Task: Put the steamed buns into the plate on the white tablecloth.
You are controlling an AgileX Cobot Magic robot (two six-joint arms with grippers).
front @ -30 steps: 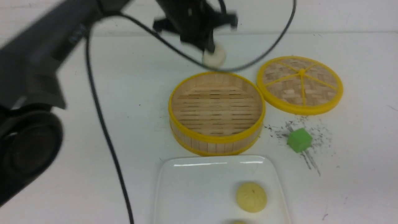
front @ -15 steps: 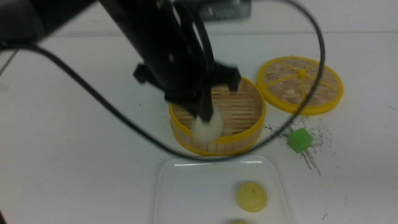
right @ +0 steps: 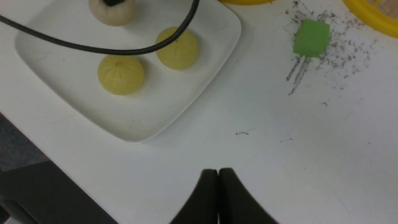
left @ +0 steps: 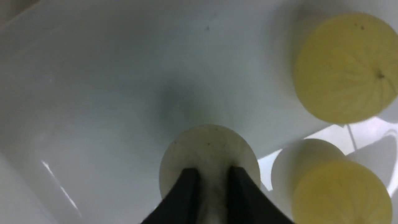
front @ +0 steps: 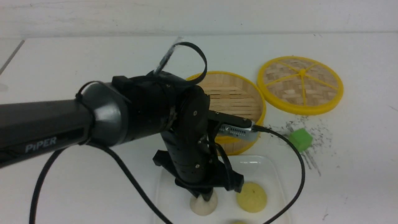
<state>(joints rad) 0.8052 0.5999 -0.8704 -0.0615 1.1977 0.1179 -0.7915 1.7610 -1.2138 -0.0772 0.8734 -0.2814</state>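
The left arm reaches in level, its wrist bent straight down. The left gripper (front: pixel 203 195) is letting go of the off-white bun (front: pixel 203 206), low over the plate (front: pixel 261 168). 1 yellow bun (front: pixel 251 197) lies just beside the jaws. Only the right wrist view shows the 2nd yellow bun (right: pixel 120 74) whole. The right gripper (right: pixel 218 171), jaws together, hangs over the white tablecloth (right: pixel 279 130).

The scene is lit brightly and evenly from above. Glare streaks are seen along the plate (front: pixel 252 162) rim in the front view. In the left wrist view a soft dark shadow is cast beside the off-white bun (left: pixel 209 146), and everything is rendered hazy. The right wrist view is sharper.
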